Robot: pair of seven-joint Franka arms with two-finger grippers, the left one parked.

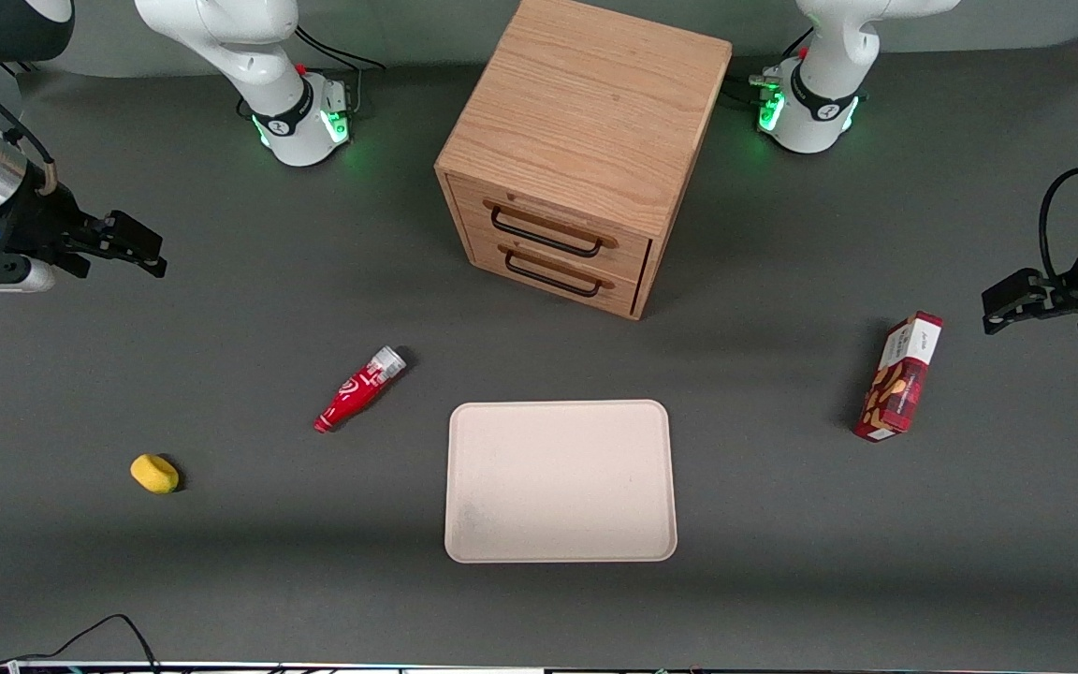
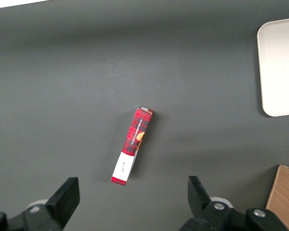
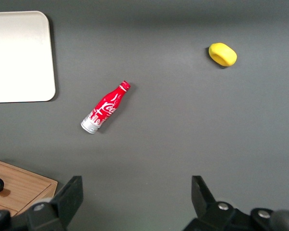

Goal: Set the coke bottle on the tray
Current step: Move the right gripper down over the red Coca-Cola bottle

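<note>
Fingers (image 3: 135, 202) spread wide, holding nothing, well above the tabletop (image 1: 249, 562). Bottle (image 3: 105, 107) lying on its side below and ahead of them, just beside the tray (image 3: 19, 57). Risk: rolling away under an off-centre pinch on the round body.

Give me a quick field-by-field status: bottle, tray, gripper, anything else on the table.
coke bottle: lying on its side on the table, beside the tray, untouched
tray: flat on the table in front of the drawer cabinet, nothing on it
gripper: open, holding nothing, raised at the working arm's end, apart from the bottle
snack box: toward the parked arm's end
yellow object: nearer the front camera than the bottle
task: bottle not yet picked up
</note>
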